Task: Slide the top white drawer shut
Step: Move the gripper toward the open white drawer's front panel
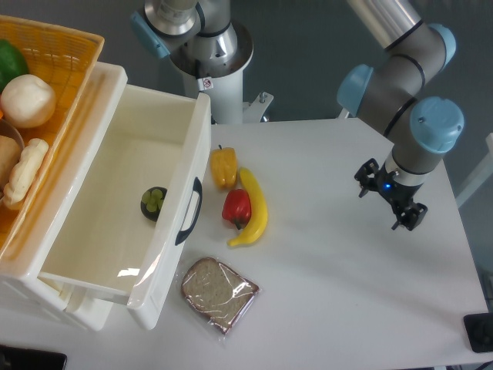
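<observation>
At the left of the table, the top white drawer [115,208] is pulled well out of its cabinet, its front panel and curved black handle [189,212] facing the open tabletop. A small dark mangosteen with a green top [153,202] lies inside it, and an orange wicker basket [46,92] sits on the cabinet top behind. Just beside the drawer front lie a yellow pepper [223,166], a red pepper [236,206], a banana [254,208] and a wrapped slice of bread [218,291].

The gripper [393,199] hangs well apart from the drawer, at the right; its fingers are spread. The push would best be applied flat against the front panel near the handle, along the drawer's travel. The produce should be cleared from above, not swept, and off-centre pressure avoided, lest the drawer jam.
</observation>
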You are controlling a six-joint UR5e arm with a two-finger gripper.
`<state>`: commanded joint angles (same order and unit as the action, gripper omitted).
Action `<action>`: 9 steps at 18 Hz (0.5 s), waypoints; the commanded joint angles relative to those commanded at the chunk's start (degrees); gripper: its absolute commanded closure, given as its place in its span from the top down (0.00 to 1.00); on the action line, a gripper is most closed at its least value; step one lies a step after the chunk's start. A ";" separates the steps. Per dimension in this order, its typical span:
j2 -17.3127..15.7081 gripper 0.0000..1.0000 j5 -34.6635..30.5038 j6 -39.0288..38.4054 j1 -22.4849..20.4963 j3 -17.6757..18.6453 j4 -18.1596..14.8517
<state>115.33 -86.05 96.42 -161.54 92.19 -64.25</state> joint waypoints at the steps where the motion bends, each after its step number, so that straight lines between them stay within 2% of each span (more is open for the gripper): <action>1: -0.71 1.00 -0.17 -0.26 0.00 0.97 -0.09; 5: -1.94 1.00 0.09 -2.37 0.70 2.21 -0.52; 9: -3.35 1.00 4.91 -11.66 3.24 2.30 -0.53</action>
<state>111.98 -81.14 84.76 -158.30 94.48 -64.78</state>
